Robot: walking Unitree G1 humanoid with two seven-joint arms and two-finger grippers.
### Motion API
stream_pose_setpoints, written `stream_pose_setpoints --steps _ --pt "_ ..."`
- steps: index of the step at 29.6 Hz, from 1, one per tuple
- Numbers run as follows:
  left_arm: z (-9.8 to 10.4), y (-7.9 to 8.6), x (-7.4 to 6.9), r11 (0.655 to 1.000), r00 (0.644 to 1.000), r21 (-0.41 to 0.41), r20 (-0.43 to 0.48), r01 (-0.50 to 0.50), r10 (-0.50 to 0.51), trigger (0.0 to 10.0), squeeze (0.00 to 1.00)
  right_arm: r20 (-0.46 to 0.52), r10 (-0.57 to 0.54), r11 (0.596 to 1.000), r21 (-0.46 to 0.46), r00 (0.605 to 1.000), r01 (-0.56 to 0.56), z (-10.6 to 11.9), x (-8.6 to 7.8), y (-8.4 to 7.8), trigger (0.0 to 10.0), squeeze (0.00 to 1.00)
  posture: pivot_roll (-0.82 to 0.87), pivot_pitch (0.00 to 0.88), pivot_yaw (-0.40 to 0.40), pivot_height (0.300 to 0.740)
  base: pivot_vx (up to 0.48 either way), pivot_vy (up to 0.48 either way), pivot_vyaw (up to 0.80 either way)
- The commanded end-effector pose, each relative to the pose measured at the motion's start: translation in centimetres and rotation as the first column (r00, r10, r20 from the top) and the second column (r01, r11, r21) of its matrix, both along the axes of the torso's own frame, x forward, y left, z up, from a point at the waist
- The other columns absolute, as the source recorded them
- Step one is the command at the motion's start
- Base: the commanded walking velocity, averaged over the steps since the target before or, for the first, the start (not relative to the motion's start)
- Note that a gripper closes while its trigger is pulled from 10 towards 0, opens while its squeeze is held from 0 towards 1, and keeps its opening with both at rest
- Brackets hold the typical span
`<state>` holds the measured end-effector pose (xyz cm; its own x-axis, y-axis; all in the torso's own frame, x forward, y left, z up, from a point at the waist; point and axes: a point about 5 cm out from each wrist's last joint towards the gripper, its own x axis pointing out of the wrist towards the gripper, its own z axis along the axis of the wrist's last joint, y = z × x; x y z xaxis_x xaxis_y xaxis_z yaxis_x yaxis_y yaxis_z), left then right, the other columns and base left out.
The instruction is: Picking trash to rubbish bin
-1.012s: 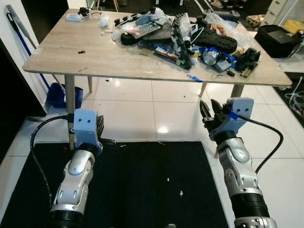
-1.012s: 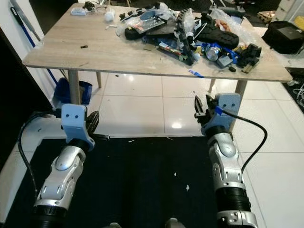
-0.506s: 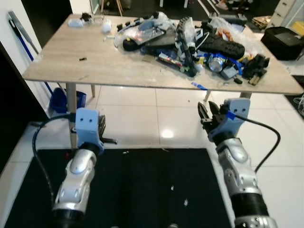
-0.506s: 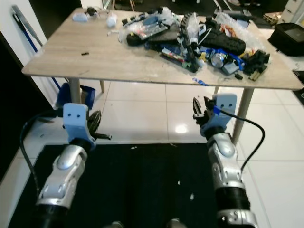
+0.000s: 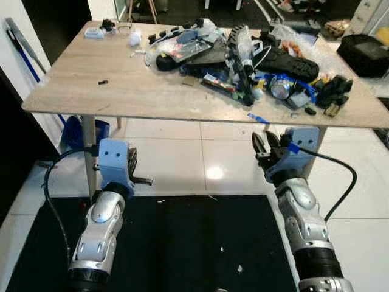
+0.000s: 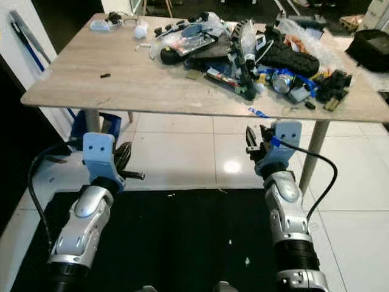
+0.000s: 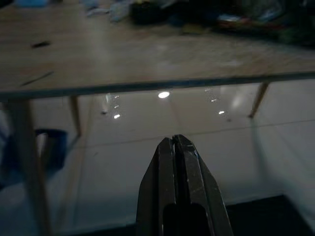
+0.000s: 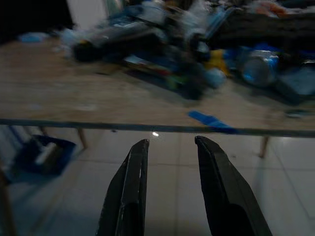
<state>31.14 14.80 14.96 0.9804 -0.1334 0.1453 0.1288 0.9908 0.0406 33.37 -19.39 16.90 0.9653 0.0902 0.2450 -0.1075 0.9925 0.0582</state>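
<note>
A heap of trash (image 5: 243, 58) covers the far right half of a wooden table (image 5: 109, 85): black plastic parts, clear wrappers, a crushed can (image 5: 279, 87) and a blue scrap (image 5: 257, 117) at the near edge. My left gripper (image 5: 132, 165) is held slightly above table height in front of the table's left side, its fingers (image 7: 175, 162) pressed together with nothing between them. Above table height in front of the table's right front edge my right gripper (image 5: 263, 145) is open, its fingers (image 8: 134, 172) spread and empty, the heap (image 8: 197, 44) just beyond.
A blue bin (image 5: 76, 129) stands on the white tile floor under the table's left side, beside a table leg (image 5: 90, 152). A mop handle (image 5: 21, 42) leans on the left wall. A black mat (image 5: 182, 243) lies under me. A black bag (image 5: 364, 52) sits far right.
The camera has come closer to the table, so the table and heap sit lower and larger in view. Both grippers keep their pose and state.
</note>
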Motion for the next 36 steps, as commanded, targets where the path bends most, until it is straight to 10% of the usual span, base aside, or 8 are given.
stream_pose_setpoints --steps 1,36 --pt "-0.3 0.5 -0.2 1.000 1.000 0.006 -0.017 -0.016 0.016 10.0 0.00 -0.010 0.006 1.000 0.012 1.000 -0.006 -0.1 0.0 0.3 10.0 0.00 0.00 0.156 -0.025 0.740 0.296 0.000 0.00" --pt "0.5 0.3 -0.3 1.000 1.000 -0.025 0.012 -0.010 0.010 10.0 0.00 -0.003 0.038 0.999 -0.010 0.999 -0.038 -0.2 -0.2 1.1 10.0 0.00 0.01 0.114 -0.043 0.740 0.255 0.000 -0.06"
